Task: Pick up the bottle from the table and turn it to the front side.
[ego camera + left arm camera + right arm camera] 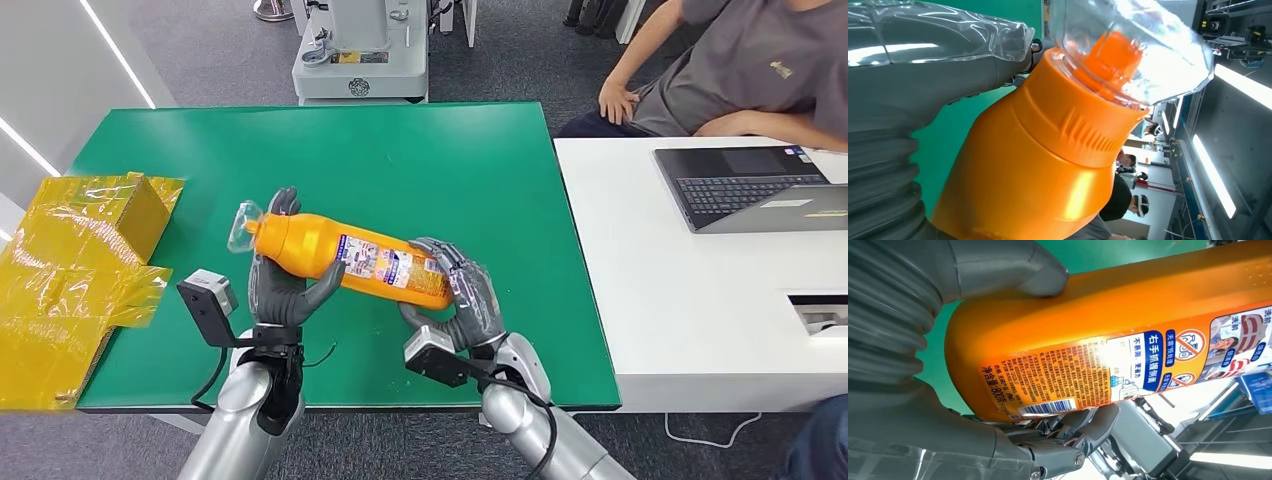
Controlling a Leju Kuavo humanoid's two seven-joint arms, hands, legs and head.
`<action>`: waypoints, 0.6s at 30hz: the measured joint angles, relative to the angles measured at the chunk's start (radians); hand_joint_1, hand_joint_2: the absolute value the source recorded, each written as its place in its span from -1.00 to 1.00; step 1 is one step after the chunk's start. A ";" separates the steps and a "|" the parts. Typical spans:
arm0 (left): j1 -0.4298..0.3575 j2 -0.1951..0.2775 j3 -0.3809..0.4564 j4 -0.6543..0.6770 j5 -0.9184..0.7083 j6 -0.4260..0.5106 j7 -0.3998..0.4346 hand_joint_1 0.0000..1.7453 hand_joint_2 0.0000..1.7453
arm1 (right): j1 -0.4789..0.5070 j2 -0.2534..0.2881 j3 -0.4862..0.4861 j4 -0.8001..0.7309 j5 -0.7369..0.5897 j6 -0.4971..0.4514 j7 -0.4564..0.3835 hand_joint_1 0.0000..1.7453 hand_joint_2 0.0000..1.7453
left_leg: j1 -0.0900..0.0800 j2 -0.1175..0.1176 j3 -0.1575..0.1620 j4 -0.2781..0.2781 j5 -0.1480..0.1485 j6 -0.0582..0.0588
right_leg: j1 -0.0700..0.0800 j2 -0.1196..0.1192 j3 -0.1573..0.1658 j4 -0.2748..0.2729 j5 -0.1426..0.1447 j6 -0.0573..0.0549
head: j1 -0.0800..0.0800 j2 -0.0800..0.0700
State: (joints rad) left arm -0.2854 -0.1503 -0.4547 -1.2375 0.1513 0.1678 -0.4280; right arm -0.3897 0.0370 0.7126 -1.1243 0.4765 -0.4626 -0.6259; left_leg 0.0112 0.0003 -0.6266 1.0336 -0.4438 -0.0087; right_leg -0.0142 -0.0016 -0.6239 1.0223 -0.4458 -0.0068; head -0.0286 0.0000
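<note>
Orange bottle [345, 257] held up over the green table [400, 160], lying roughly on its side, neck end toward the robot's left, base toward its right. Gripped at both ends. Clear cap [241, 226] over the orange nozzle, seen large in the left wrist view [1138, 55], with a ribbed orange collar [1083, 135] just below it. Printed label [385, 263] turned upward and toward the camera in the head view. In the right wrist view, label [1098, 375] covered in small text, with a barcode [1048, 407] near the base end and blue and red pictograms further along the body.

Left hand [283, 285] wrapped round the neck end, thumb in front and fingers [286, 200] reaching up behind the bottle; closed on the bottle. Grey thumb [948, 45] of that hand lying against the shoulder in the left wrist view.

Right hand [465, 300] cupped round the base end, fingers over the top and front of it; also holding the bottle. In the right wrist view, thumb [1013, 270] pressed on the plain orange side and darker fingers [1068, 435] curled along the label edge by the barcode.

Further out: crinkled yellow film and a yellow-wrapped box [85, 260] at the table's left edge. White table [680, 300] just beside the green one on the right, carrying an open laptop [750, 185]. Seated person [730, 70] in a grey shirt behind the white table. White machine base [360, 60] on the grey carpet beyond the green table.
</note>
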 joint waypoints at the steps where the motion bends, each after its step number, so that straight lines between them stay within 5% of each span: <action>1: 0.001 0.000 0.000 0.000 0.000 0.000 0.000 -1.00 1.00 | 0.002 0.000 0.000 0.001 0.003 -0.001 0.002 1.00 1.00 | 0.000 0.000 0.000 0.000 0.000 0.000 | 0.000 0.000 0.000 0.000 0.000 0.000 | 0.000 0.000; 18: -0.015 0.005 0.003 -0.016 -0.015 -0.009 -0.001 -1.00 1.00 | 0.022 0.000 0.000 0.009 0.021 -0.017 0.010 1.00 1.00 | 0.000 0.000 0.000 0.000 0.000 0.000 | 0.000 0.000 0.000 0.000 0.000 0.000 | 0.000 0.000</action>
State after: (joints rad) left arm -0.3002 -0.1456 -0.4521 -1.2537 0.1363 0.1588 -0.4294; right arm -0.3680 0.0371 0.7124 -1.1151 0.4979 -0.4800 -0.6158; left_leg 0.0112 0.0003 -0.6265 1.0336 -0.4437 -0.0087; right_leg -0.0142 -0.0016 -0.6240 1.0223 -0.4458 -0.0069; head -0.0285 0.0000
